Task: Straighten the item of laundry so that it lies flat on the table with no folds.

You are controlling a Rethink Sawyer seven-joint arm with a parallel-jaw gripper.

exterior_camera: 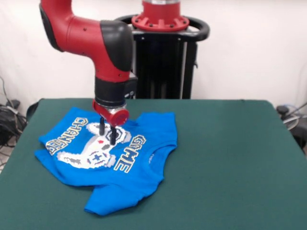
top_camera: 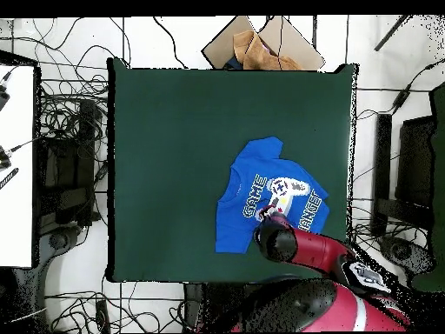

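The item of laundry (exterior_camera: 129, 177) is a bright blue T-shirt with a white-grey controller print and "GAME CHANGER" lettering. It lies print-up on the left part of the green table (exterior_camera: 230, 158), with a sleeve sticking toward the front edge. In the overhead view the item of laundry (top_camera: 248, 187) sits right of the table (top_camera: 165, 156) centre, partly hidden by the arm. My gripper (exterior_camera: 107, 132) hangs straight down over the controller print, its two black fingers a little apart with no cloth between them. From above, the gripper (top_camera: 270, 209) shows only as tips past the red wrist.
The red and black arm comes down over the shirt's far edge. A cardboard box (top_camera: 261, 43) lies on the floor beyond the table's far edge in the overhead view. Cables (top_camera: 61, 130) and equipment lie around the table.
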